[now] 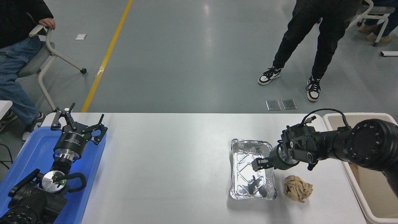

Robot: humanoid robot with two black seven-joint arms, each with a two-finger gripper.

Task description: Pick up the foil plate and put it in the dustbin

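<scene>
Left: the left pincer (78,123), black with its fingers spread apart, is parked above a smooth blue tray (21,155) at the lower-left corner of the white tabletop (161,161); white lettering on its cylindrical body is too small to read.

Centre right: the foil plate (252,169) lies flat on the tabletop, long axis running away from the camera. It is shiny silver aluminium foil, rectangular with rounded corners, with a crimped, slightly wrinkled rim and an embossed diamond on its base that catches the light.

The right pincer (258,164), matt black on a jointed black arm entering from the right edge, sits at the plate's right rim, its tips over the plate's interior. Whether its fingers are apart or together cannot be told from this angle.

Just right of the plate's near end rests a crumpled brown paper ball (298,188), apart from the foil.

Far right: the dustbin (334,117), a beige plastic tub with a thick rolled rim, stands at the tabletop's right edge, partly hidden by the arm.
</scene>
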